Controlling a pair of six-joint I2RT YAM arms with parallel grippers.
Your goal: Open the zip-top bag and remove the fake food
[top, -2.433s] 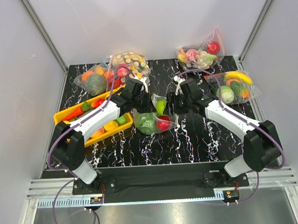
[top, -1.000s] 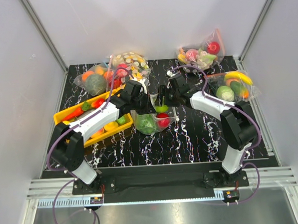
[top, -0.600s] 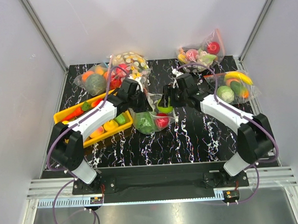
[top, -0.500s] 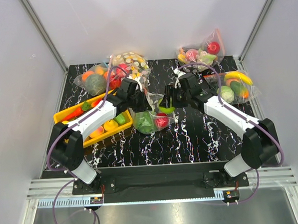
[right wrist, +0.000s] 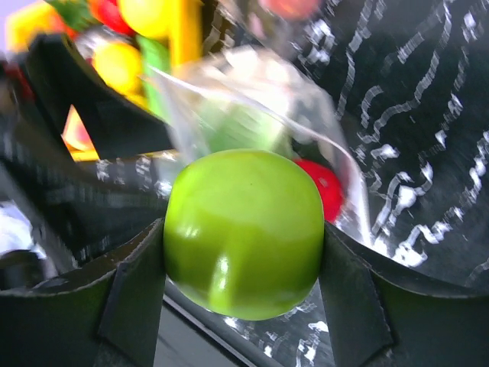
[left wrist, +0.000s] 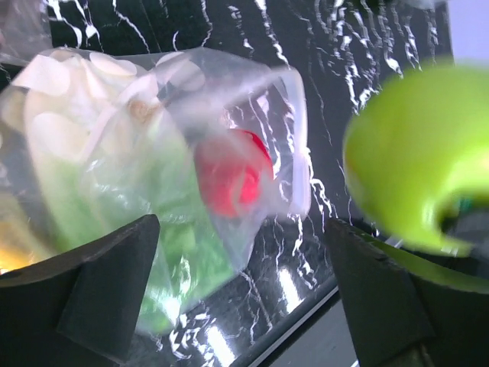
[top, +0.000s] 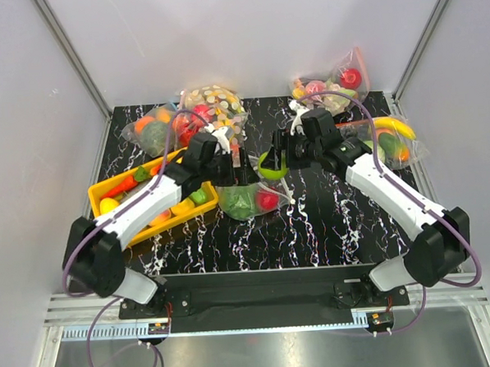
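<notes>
The dotted clear zip-top bag [top: 250,198] lies mid-table with a leafy green lettuce [top: 239,202] and a red round fruit [top: 267,200] still inside. My right gripper [top: 275,161] is shut on a green apple [top: 269,167], held in the air just behind the bag's mouth. In the right wrist view the apple [right wrist: 244,229] fills the gap between both fingers of the right gripper [right wrist: 243,256], with the red fruit [right wrist: 325,187] below. My left gripper [top: 234,169] hovers over the bag's back-left edge; in the left wrist view the left gripper [left wrist: 241,298] is open, gripping nothing, over the bag [left wrist: 153,153].
A yellow tray [top: 106,191] with loose fake food sits at the left. Other filled bags lie at the back left [top: 156,135], back middle [top: 212,103], back right [top: 330,84] and right edge [top: 386,139].
The left gripper opened and let go of the bag. The right gripper drew the green apple up out of the bag's mouth.
</notes>
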